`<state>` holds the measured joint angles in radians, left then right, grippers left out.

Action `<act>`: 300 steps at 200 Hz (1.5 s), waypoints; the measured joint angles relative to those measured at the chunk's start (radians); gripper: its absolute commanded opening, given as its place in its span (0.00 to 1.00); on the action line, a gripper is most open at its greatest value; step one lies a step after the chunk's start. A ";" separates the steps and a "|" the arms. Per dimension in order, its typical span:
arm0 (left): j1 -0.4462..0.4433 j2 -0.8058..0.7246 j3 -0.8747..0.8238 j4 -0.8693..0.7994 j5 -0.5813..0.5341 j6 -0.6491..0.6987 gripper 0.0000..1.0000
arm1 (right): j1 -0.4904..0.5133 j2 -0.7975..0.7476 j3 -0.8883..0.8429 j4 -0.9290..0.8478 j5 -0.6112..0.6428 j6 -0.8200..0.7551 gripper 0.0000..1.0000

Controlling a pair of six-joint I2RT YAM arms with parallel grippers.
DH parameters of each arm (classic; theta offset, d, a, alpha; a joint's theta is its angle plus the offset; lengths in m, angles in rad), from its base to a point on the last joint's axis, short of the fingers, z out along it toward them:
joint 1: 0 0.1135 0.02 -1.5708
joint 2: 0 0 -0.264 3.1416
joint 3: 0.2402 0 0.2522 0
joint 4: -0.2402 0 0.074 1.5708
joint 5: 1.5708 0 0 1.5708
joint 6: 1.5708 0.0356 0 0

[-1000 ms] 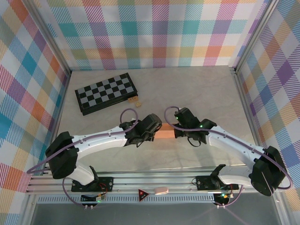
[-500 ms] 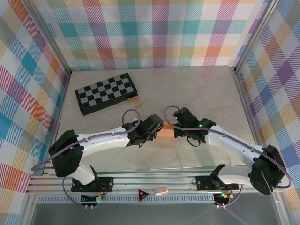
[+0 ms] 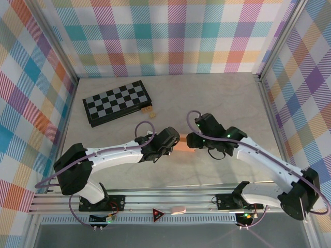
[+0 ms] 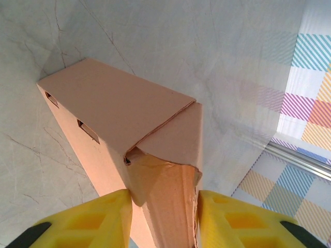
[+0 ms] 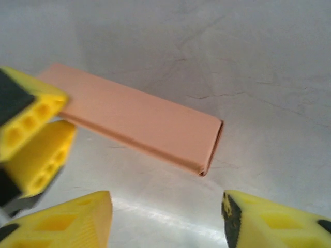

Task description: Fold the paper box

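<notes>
Top cam: the paper box (image 3: 182, 146) is mostly buried between the left claw (image 3: 175, 143) and right claw (image 3: 190, 141), just a sliver showing. The left wrist cam cuts off its near end between the fingers (image 4: 98, 219).

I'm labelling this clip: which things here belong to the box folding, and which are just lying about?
In the job: paper box; left gripper, closed on the box's end; right gripper, open, just short of the box.
Lying about: checkerboard; small tan wooden blocks beside it.
</notes>
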<state>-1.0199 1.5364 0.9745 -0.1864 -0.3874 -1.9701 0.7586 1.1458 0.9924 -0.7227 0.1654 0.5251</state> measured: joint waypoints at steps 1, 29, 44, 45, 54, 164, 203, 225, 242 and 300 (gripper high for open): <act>0.000 0.000 0.000 0.000 0.000 0.000 0.36 | 0.000 -0.001 0.002 -0.002 -0.003 0.003 0.63; 0.000 0.000 -0.002 0.004 0.000 0.000 0.36 | -0.065 -0.029 0.053 -0.019 -0.131 0.088 0.62; 0.000 0.000 -0.002 0.005 0.000 0.000 0.36 | -0.154 -0.032 0.052 -0.027 -0.217 0.157 0.61; 0.000 0.000 -0.002 0.005 0.000 0.000 0.36 | -0.163 -0.032 0.052 -0.027 -0.225 0.164 0.61; 0.000 0.000 -0.002 0.005 0.000 0.000 0.36 | -0.224 -0.032 0.043 -0.027 -0.277 0.209 0.61; 0.000 0.000 -0.002 0.004 0.000 0.000 0.36 | -0.456 0.017 -0.174 0.146 -0.657 0.471 0.53; 0.000 0.000 -0.002 0.003 0.000 0.000 0.36 | -0.465 0.060 -0.204 0.188 -0.675 0.492 0.46; 0.000 0.000 -0.002 0.003 0.001 0.000 0.36 | -0.465 0.069 -0.216 0.208 -0.676 0.492 0.43; 0.000 0.000 -0.002 0.002 0.001 0.000 0.36 | -0.465 0.071 -0.228 0.224 -0.682 0.492 0.41; 0.000 0.000 -0.002 -0.003 0.002 0.000 0.36 | -0.465 0.071 -0.247 0.253 -0.690 0.492 0.38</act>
<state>-1.0199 1.5364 0.9722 -0.1890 -0.3859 -1.9701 0.2935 1.2167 0.7456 -0.4698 -0.5251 1.0168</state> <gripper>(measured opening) 0.357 0.386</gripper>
